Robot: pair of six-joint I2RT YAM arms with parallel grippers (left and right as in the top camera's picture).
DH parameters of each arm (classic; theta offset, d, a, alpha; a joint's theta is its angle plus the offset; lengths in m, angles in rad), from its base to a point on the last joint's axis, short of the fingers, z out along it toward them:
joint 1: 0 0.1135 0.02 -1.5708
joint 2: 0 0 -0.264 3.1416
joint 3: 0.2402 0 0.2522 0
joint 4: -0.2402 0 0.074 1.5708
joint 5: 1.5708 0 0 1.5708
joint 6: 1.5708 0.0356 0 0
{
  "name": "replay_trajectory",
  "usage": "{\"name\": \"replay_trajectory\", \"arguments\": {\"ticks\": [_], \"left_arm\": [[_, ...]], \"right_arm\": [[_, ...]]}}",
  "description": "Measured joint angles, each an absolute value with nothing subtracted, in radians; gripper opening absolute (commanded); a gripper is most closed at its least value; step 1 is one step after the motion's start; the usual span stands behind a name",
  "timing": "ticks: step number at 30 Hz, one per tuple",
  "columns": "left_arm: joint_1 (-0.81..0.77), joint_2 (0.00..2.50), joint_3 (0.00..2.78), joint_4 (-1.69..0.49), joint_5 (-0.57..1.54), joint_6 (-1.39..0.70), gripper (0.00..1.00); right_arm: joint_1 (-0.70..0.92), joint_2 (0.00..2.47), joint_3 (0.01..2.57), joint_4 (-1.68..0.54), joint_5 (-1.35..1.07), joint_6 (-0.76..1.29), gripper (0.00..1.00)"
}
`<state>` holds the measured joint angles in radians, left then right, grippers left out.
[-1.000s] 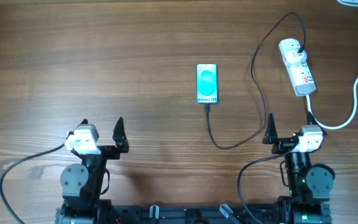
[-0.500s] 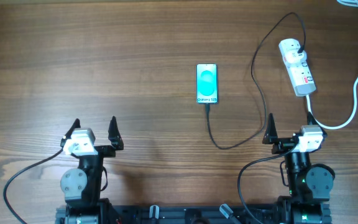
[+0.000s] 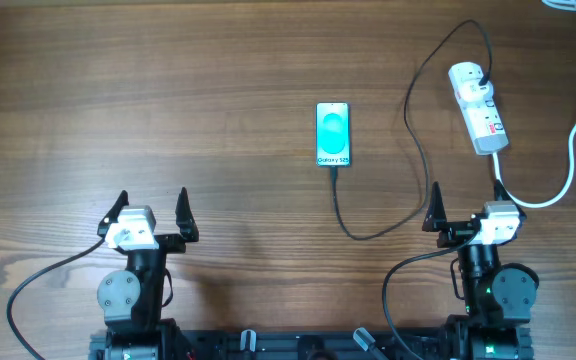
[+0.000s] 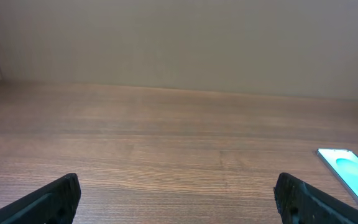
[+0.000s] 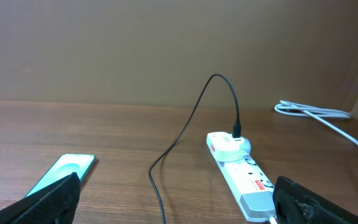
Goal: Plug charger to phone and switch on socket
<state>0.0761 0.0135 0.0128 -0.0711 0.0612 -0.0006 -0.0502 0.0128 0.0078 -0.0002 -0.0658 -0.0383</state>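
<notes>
The phone lies flat mid-table, teal screen up, its text end toward me. The black charger cable runs from the phone's near end, loops right and arches up to the white plug in the socket at the far right. I cannot tell how far the tip sits in the phone. My left gripper is open and empty, well to the phone's front left. My right gripper is open and empty in front of the socket. The right wrist view shows the phone, the cable and the socket.
A thick white cord leaves the socket's near end and curves off to the far right corner; it also shows in the right wrist view. The phone's corner shows at the right edge of the left wrist view. A wall stands behind the table.
My left gripper shifted a little to the left a second ago and has stayed still since. The right arm, phone, cable and socket have not moved.
</notes>
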Motion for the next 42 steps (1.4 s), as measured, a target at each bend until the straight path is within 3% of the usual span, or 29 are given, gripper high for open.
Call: {"name": "replay_trajectory", "arguments": {"ticks": [14, 42], "left_arm": [[0.076, 0.014, 0.013, -0.072, 0.058, 0.101, 1.0], [0.076, 0.014, 0.013, -0.071, 0.058, 0.105, 1.0]], "right_arm": [[-0.05, 0.013, 0.008, 0.0, -0.066, -0.038, 1.0], [-0.05, 0.013, 0.008, 0.0, -0.065, -0.038, 1.0]]}}
